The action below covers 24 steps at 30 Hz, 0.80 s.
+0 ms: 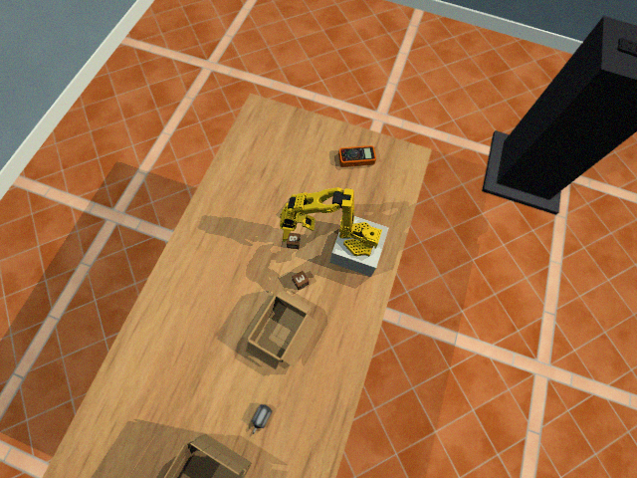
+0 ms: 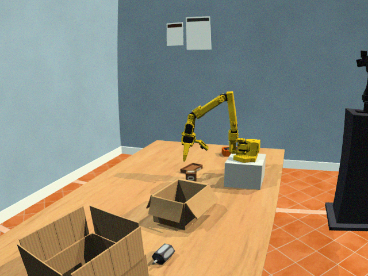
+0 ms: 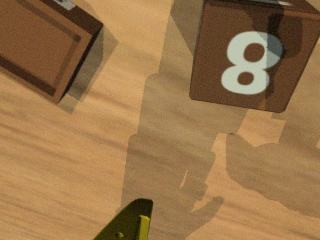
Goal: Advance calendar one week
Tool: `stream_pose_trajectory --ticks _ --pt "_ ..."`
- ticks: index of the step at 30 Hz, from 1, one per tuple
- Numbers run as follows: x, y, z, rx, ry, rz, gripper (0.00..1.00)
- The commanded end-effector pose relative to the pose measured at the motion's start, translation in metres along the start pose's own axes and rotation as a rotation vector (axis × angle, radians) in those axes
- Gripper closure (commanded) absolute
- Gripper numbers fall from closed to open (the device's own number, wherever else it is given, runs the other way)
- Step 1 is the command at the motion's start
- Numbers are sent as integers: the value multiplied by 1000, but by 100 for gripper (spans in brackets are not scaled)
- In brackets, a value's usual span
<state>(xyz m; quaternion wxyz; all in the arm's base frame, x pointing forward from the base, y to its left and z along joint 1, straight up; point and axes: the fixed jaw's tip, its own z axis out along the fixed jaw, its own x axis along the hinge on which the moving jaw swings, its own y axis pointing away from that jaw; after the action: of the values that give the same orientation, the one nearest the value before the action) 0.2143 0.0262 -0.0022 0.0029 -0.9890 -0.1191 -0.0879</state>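
The brown tray (image 2: 191, 168) (image 3: 35, 45) stands with no cube on the part I see. Its labelled side shows partly at the upper left of the wrist view; the arm hides the tray in the top view. One brown cube (image 1: 293, 241) (image 2: 191, 175) (image 3: 245, 62) stands on the table beside the tray, 8 on top and 0 on the side towards the exterior camera. The other cube (image 1: 300, 280), 3 on top, stands nearer the small carton, which seems to hide it in the exterior view. My gripper (image 1: 298, 232) (image 2: 195, 154) is open and empty, above the table near the tray and the 8 cube.
A small open carton (image 1: 296, 342) (image 2: 166, 211) stands beyond the 3 cube. A larger carton (image 1: 221, 447) (image 2: 127, 246) and a grey motor-like object (image 1: 262, 415) (image 2: 164, 253) are farther off. An orange multimeter (image 1: 356, 155) (image 2: 225, 151) lies on the other side of the arm.
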Motion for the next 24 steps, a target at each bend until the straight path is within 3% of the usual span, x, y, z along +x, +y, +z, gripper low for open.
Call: stream_pose_trajectory --ticks 1,7,24 --pt "-18 0 19 10 -113 -3 65" --pt "-32 -1 30 17 -190 -3 65" --pt "-30 2 30 17 -183 -8 65"
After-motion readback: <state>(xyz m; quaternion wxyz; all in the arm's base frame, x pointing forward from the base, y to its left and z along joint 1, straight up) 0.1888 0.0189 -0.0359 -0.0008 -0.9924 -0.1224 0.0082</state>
